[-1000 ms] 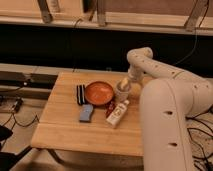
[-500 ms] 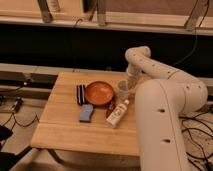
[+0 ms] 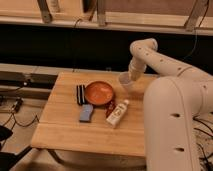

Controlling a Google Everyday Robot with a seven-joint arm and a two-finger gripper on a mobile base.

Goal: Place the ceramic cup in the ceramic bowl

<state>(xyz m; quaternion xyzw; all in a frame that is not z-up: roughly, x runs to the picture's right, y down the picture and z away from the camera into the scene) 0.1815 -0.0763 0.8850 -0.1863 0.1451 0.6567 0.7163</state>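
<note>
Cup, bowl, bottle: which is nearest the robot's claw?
The whitish ceramic cup, right at the gripper; the orange ceramic bowl and white bottle lie farther off.

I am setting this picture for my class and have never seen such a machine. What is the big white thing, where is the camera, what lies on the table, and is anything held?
The big white shape on the right is a robot arm. There is one camera view, looking down at the table past that arm. The arm's grasping tool is at its far end, above the back right part of the wooden table, right at a small whitish cup. Whether it grips the cup cannot be made out. On the table are an orange-red bowl, a black object at the bowl's left, a blue-grey sponge in front, and a white bottle lying on its side.
</note>
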